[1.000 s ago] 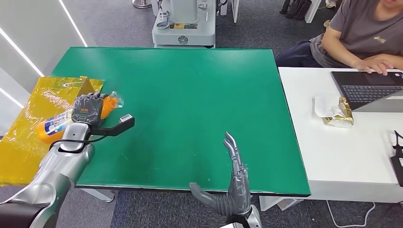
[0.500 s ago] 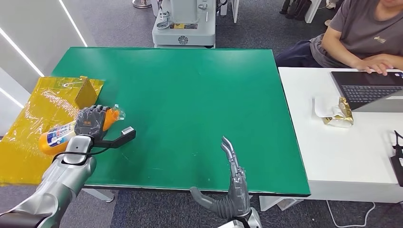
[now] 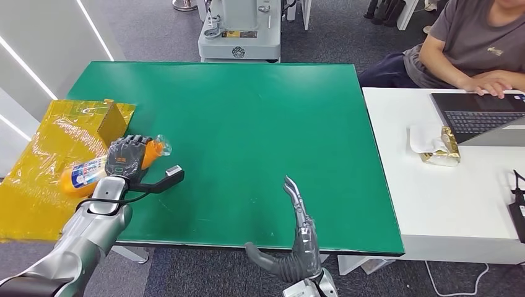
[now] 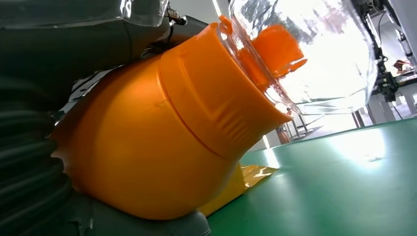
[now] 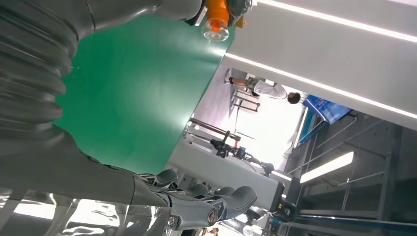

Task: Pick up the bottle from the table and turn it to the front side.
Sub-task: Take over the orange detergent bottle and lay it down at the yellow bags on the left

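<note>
— Surfaces?
— A green rectangular worktop (image 3: 247,136); a crinkled yellow plastic sheet (image 3: 43,167) overlaps its left edge. A white desk (image 3: 458,204) adjoins on the right, where a seated person (image 3: 470,49) types at a laptop (image 3: 480,114).
— Task item?
— The orange plastic bottle with a clear cap (image 3: 108,166) lies sideways over the sheet's edge, clasped by the left hand (image 3: 127,156).
— Right hand (image 3: 297,244)?
— Released, fingers extended, holding nothing, at the worktop's near edge.

A person (image 3: 473,46) sits at the white desk (image 3: 458,204) beside the green table (image 3: 247,124), hand on a laptop (image 3: 480,114) — a crumpled gold wrapper (image 3: 441,147) lies just beside it. Yellow plastic sheeting (image 3: 43,167) drapes the table's left edge, a large box (image 3: 111,120) wrapped in it — grey machine base (image 3: 238,31) behind.
</note>
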You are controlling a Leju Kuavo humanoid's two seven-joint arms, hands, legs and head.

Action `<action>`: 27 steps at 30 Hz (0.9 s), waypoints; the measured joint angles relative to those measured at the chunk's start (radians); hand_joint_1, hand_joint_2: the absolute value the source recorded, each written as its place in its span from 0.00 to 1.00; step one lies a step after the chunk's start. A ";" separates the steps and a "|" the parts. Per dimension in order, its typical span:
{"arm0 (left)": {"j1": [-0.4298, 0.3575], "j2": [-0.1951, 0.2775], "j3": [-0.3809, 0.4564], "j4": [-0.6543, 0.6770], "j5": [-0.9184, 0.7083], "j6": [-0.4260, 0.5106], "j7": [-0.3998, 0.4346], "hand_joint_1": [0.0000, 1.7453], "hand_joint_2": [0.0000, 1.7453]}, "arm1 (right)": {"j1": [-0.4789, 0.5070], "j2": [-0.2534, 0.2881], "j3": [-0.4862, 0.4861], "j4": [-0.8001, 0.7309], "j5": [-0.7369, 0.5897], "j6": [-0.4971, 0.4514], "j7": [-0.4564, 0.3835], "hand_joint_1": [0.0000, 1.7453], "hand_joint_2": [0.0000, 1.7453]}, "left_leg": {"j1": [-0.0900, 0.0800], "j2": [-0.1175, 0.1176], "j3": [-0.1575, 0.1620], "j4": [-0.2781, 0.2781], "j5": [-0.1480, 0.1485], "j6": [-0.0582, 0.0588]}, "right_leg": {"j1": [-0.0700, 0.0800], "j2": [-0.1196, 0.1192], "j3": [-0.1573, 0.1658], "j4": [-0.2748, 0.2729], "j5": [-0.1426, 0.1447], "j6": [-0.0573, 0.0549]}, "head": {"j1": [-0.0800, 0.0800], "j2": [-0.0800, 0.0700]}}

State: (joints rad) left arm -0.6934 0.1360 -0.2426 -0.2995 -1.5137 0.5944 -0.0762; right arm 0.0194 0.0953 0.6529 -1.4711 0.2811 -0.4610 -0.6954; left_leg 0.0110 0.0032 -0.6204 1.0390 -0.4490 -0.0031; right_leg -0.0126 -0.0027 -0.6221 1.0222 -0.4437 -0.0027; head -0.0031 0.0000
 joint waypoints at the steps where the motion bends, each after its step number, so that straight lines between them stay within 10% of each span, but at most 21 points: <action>1: -0.002 -0.005 0.000 0.000 0.000 -0.003 0.000 1.00 1.00 | -0.003 -0.001 0.004 0.002 0.000 -0.001 0.000 0.00 1.00 | 0.000 0.000 0.000 0.000 0.000 0.000 | 0.000 0.000 0.000 0.000 0.000 0.000 | 0.000 0.000; 13: -0.004 -0.024 0.000 0.001 0.004 -0.050 0.002 1.00 1.00 | -0.029 -0.019 0.043 0.020 -0.045 -0.061 0.000 0.00 1.00 | 0.000 0.000 0.000 0.000 0.000 0.000 | 0.000 0.000 0.000 0.000 0.000 0.000 | 0.000 0.000; 14: -0.001 -0.023 0.000 0.001 0.005 -0.053 0.002 0.94 1.00 | -0.030 -0.021 0.045 0.020 -0.049 -0.065 0.000 0.00 1.00 | 0.000 0.000 0.000 0.000 0.000 0.000 | 0.000 0.000 0.000 0.000 0.000 0.000 | 0.000 0.000; 18: 0.014 -0.022 0.000 0.004 0.005 -0.089 0.012 0.00 1.00 | -0.032 -0.027 0.055 0.020 -0.054 -0.073 0.000 0.00 1.00 | 0.000 0.000 0.000 0.000 0.000 0.000 | 0.000 0.000 0.000 0.000 0.000 0.000 | 0.000 0.000; 27: 0.026 -0.024 0.000 0.013 0.003 -0.227 0.082 0.00 1.00 | -0.027 -0.029 0.062 0.019 -0.036 -0.069 0.000 0.00 1.00 | 0.000 0.000 0.000 0.000 0.000 0.000 | 0.000 0.000 0.000 0.000 0.000 0.000 | 0.000 0.000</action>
State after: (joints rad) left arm -0.6672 0.1124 -0.2426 -0.2866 -1.5103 0.3677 0.0053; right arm -0.0077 0.0660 0.7145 -1.4519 0.2448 -0.5297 -0.6958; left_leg 0.0110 0.0031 -0.6206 1.0387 -0.4490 -0.0031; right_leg -0.0126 -0.0030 -0.6219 1.0222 -0.4439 -0.0027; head -0.0033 0.0000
